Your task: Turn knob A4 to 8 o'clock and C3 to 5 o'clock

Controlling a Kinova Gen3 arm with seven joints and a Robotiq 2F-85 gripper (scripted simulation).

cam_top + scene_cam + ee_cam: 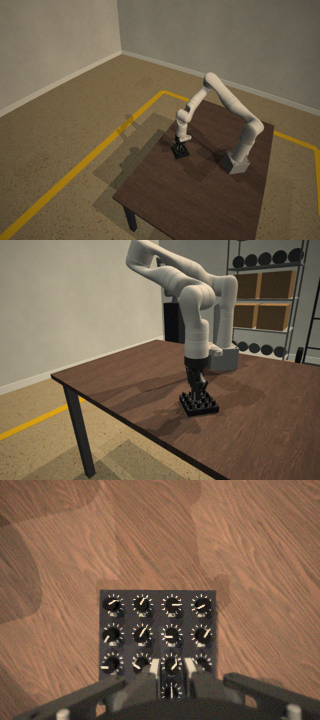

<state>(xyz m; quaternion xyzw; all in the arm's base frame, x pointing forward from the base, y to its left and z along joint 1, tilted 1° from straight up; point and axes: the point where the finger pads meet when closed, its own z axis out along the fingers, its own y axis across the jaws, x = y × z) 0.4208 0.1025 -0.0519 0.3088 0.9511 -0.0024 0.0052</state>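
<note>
Top: knob box stands on the table near its far-left edge, arm reaching down onto it, gripper right over the knobs; too small to pick out which one. Exterior: gripper vertical, tips down among the knobs on the box, which is flat on its feet. Wrist: mark gaps face near, so I read the far row as A. Fingers are set narrow and straddle the third knob in the third row, likely C3, fingertips just beside it, looks not clamped. A4 is far right; can't tell its hour. Risks: pads are close to both C-row neighbours, so any offset could nudge them off their marks. Loose grip means slip and undershoot of 5 o'clock. Off-centre twisting could drag or tip the box.
</note>
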